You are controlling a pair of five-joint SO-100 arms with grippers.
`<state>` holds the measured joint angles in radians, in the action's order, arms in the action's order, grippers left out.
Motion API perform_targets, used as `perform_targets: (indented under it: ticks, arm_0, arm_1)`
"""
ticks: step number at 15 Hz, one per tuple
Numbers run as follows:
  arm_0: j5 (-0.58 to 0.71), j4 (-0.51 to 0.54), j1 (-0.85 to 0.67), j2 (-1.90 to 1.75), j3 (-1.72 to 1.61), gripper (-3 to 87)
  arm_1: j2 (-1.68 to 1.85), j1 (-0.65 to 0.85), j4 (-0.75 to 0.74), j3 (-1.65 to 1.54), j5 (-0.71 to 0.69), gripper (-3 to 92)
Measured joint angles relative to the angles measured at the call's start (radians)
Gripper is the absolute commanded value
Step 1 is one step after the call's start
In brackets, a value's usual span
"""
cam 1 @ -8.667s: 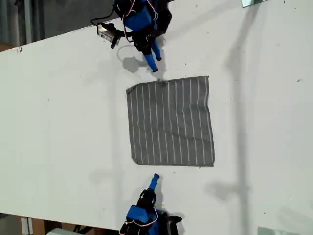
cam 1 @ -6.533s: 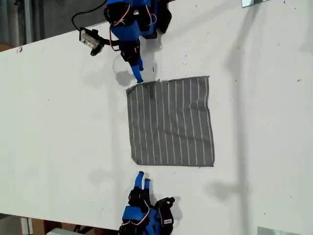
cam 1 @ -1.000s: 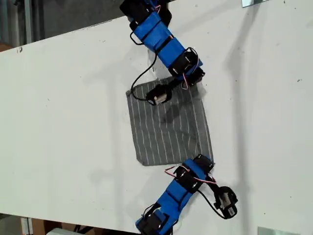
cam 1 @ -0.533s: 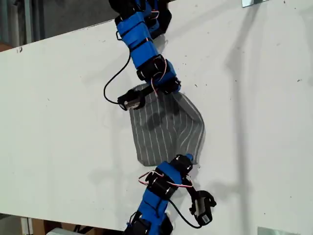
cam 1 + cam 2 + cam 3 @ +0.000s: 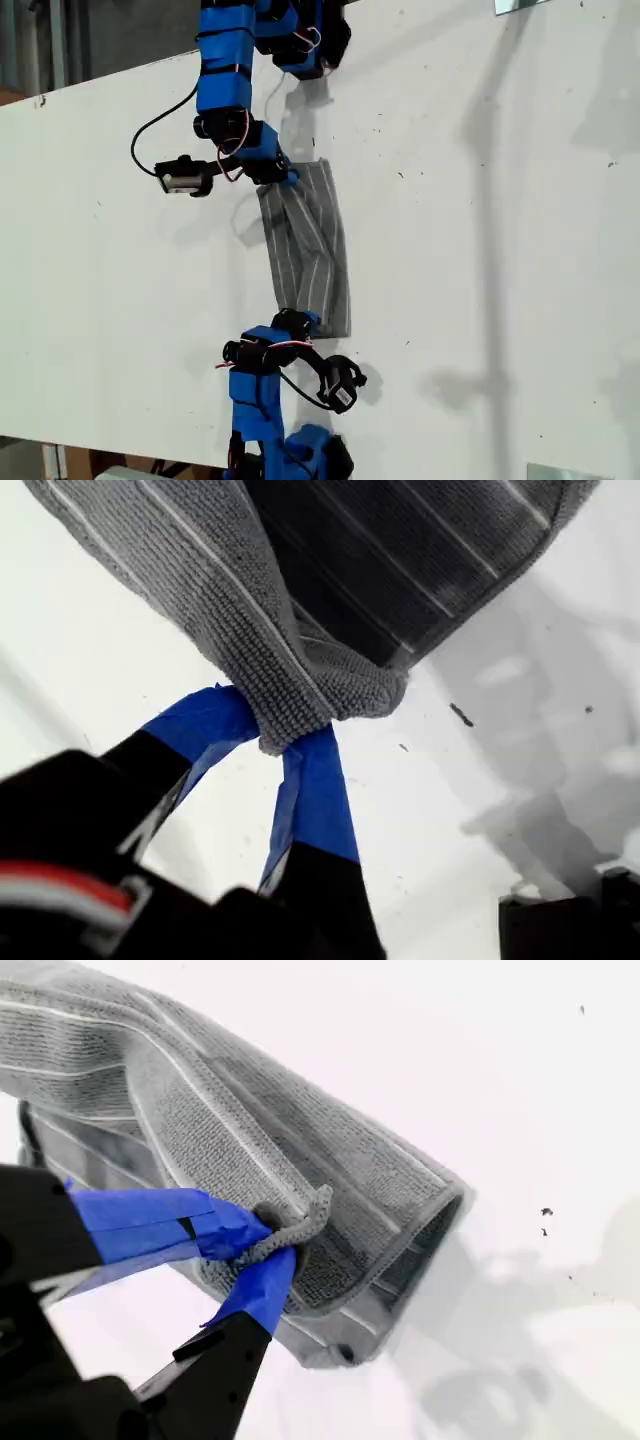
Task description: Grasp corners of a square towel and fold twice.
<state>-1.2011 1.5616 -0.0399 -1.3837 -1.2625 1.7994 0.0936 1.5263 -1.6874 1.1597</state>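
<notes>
Exterior view: my first hand point(image 5: 270, 742) and second hand point(image 5: 262, 1250) each pinch (tightly) the half-folded towel point(image 5: 310, 250).

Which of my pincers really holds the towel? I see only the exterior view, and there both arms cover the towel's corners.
Observer: The first pincer is shut on a corner of the towel. In the first wrist view the cloth is bunched between its blue tips.
Operator: And the second one?
Observer: The second pincer is shut on a corner too. In the second wrist view a hemmed tip sticks out between its blue tips.
Operator: Is the towel doubled there?
Observer: Yes. The second wrist view shows one layer lying over the other, and the end of the fold gapes a little.
</notes>
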Motion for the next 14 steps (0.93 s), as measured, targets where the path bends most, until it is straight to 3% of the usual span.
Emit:
perform_targets:
  ticks: [3,8,14]
  arm_0:
    - [0.061,-0.114,-0.153,-0.103,-0.236,0.1]
    - [0.135,-0.213,-0.344,-0.161,-0.443,0.1]
    - [0.087,-0.170,-0.267,-0.252,-0.480,0.1]
  arm_1:
    - [0.000,0.115,-0.071,-0.086,-0.064,-0.1]
    - [-0.163,0.252,-0.172,-0.143,-0.153,-0.1]
    - [-0.153,0.153,-0.106,-0.149,-0.140,-0.1]
